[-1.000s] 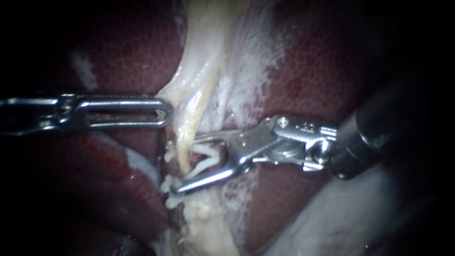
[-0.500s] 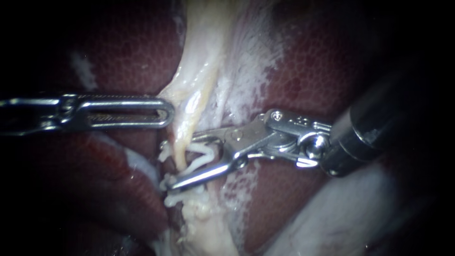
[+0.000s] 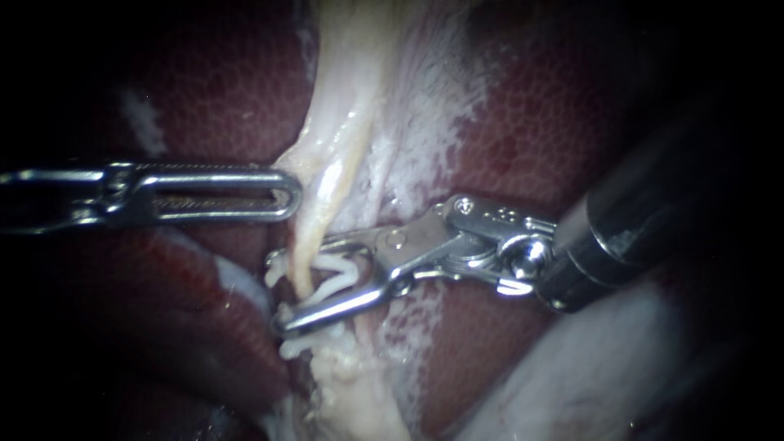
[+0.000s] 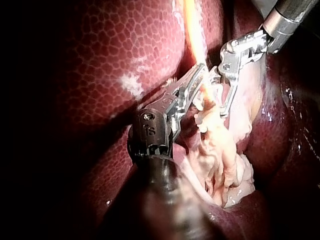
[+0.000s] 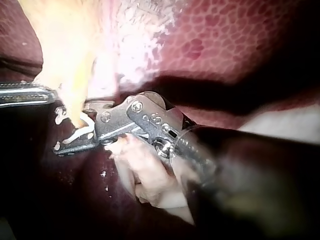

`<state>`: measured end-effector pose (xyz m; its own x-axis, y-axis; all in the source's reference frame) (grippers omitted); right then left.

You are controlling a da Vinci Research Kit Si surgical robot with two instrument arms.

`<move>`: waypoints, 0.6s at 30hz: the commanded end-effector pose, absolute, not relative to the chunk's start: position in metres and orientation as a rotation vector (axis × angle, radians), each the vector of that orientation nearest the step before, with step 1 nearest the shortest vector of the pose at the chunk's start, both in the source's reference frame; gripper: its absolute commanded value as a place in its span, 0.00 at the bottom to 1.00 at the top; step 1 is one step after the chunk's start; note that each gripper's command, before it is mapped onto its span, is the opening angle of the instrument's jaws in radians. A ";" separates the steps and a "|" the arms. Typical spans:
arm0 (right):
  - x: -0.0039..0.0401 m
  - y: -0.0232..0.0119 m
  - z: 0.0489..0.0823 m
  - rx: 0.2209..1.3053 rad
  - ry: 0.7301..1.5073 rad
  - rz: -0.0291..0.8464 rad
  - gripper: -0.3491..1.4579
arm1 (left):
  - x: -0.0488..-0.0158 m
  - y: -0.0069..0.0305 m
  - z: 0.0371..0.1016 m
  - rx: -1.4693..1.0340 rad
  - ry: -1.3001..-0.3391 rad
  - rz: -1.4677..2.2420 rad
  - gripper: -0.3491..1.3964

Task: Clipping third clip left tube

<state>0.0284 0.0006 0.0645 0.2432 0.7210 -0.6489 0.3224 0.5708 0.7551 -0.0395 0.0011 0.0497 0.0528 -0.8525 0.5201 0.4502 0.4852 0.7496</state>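
A: Status on right instrument (image 3: pixel 282 287)?
B: jaws stand wide apart with a white clip (image 3: pixel 339 273) seated between them, each jaw against a clip leg. Clip is open, not latched
A: tube?
B: tube (image 3: pixel 314 212) runs down through the gap between the clip legs, crossing the jaws near their tips. Dark red liver (image 3: pixel 531 114) on both sides of it
A: left instrument?
B: left instrument (image 3: pixel 290 194) comes in level, jaws closed on the tube's edge, just above the clip in the endoscope view. Left wrist view shows the pale strand pinched at its tip. Looks like it's holding tension
A: so which step
B: my read: clip is placed around the tube, squeeze not yet made. Next move calls for checking that both leg tips clear the tube's far side, then a steady close with no twist
A: blind spots?
B: upper jaw passes behind the tube, can't see that stretch, but its tip shows on the tube's left side. Some white bits (image 3: pixel 298 349) under the lower jaw may be another clip, too small to tell. Right shaft goes dark toward the view's edge
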 end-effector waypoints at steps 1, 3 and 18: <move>0.0285 0.0005 0.0647 0.989 1.351 0.343 0.44 | -0.0395 0.0011 0.0497 0.443 -1.128 -1.040 0.00; 0.0286 0.0003 0.0649 0.992 1.349 0.346 0.44 | -0.0396 0.0011 0.0497 0.443 -1.128 -1.040 0.00; 0.0272 0.0022 0.0656 1.022 1.340 0.361 0.00 | -0.0395 0.0010 0.0497 0.443 -1.128 -1.040 0.00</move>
